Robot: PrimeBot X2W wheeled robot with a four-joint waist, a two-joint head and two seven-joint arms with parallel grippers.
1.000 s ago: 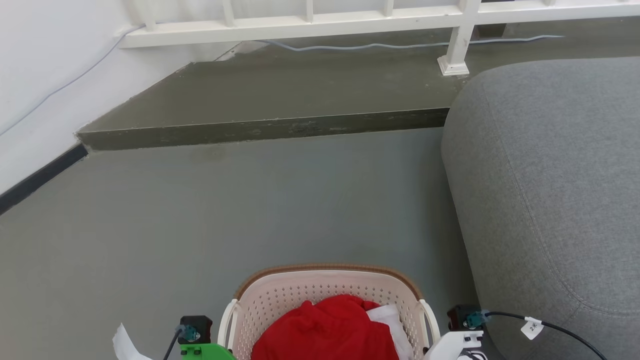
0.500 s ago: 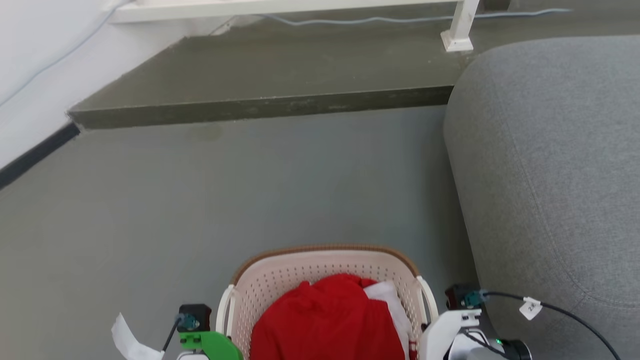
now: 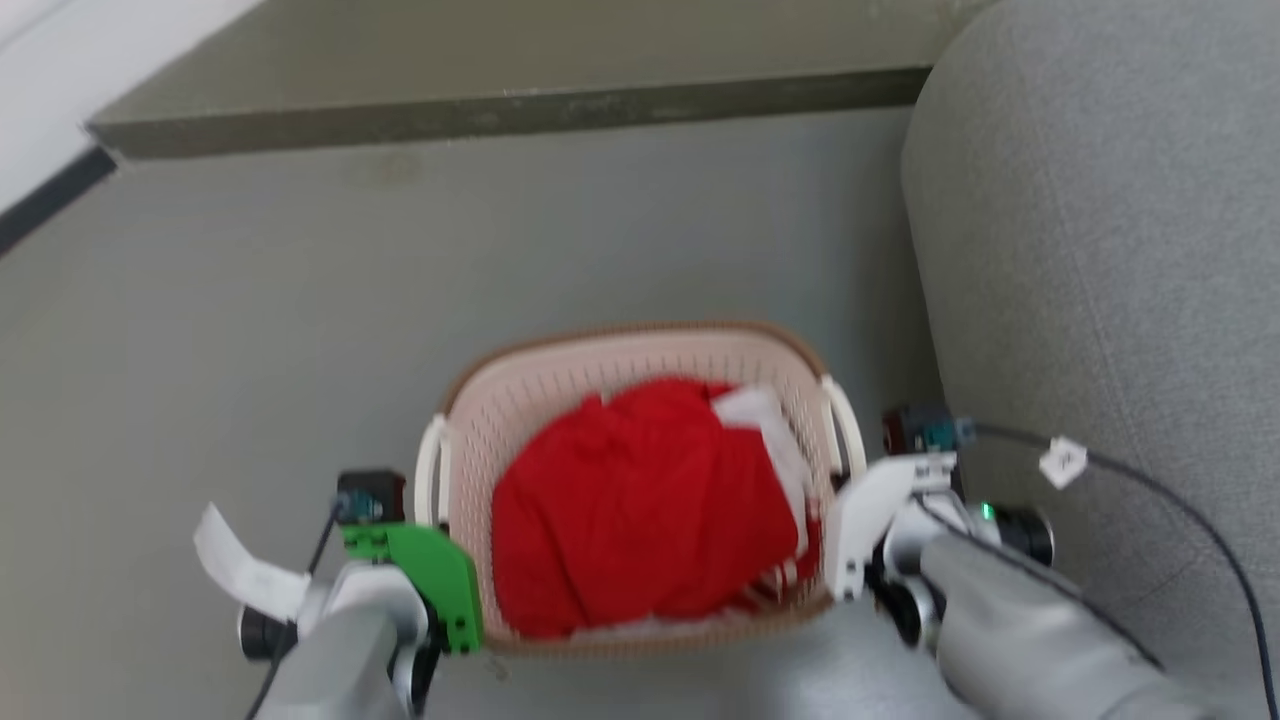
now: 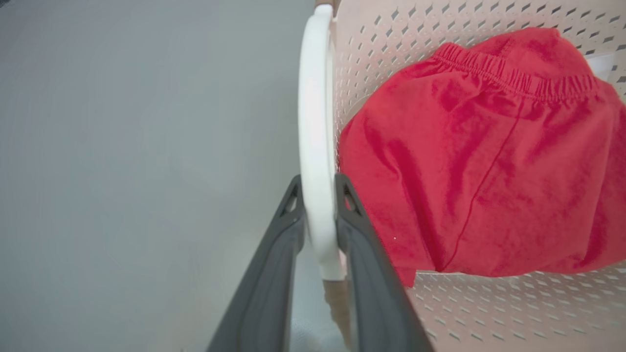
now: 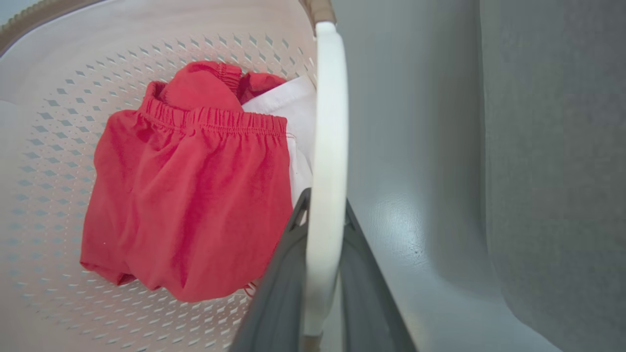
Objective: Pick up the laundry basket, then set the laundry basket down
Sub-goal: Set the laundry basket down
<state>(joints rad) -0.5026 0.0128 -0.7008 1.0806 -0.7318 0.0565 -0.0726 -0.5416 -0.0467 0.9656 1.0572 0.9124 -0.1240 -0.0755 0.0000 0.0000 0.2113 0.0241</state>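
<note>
Laundry basket (image 3: pixel 600 365): cream perforated plastic with a brown woven-look rim and a white handle on each short side. It sits low and centre in the head view, over grey floor (image 3: pixel 250 300). That view is blurred, and whether the base touches the floor cannot be told.

Left gripper (image 4: pixel 319 185): at the basket's 8 o'clock. Its two dark fingers are clamped on the white left handle, one finger on each side of the loop.

Right gripper (image 5: pixel 325 205): at the basket's 4 o'clock. Its fingers are closed likewise on the right handle.

Red garment (image 3: pixel 650 500): has an elastic waistband, is bunched up, and fills most of the basket's inside.

White cloth (image 3: pixel 760 415): tucked under the red garment at the basket's 2 o'clock, against the right wall.

Black cable with white tag (image 3: pixel 1062 460): runs from the right wrist toward 3 o'clock, across the sofa's edge.

Grey fabric sofa (image 3: pixel 1100 250): stands just beside the basket at 3 o'clock, with a rounded corner.

Dark raised step (image 3: pixel 500 100): lies at 12 o'clock, well apart from the basket.

White wall with black skirting (image 3: pixel 40 190): at 10 o'clock, farthest off.
</note>
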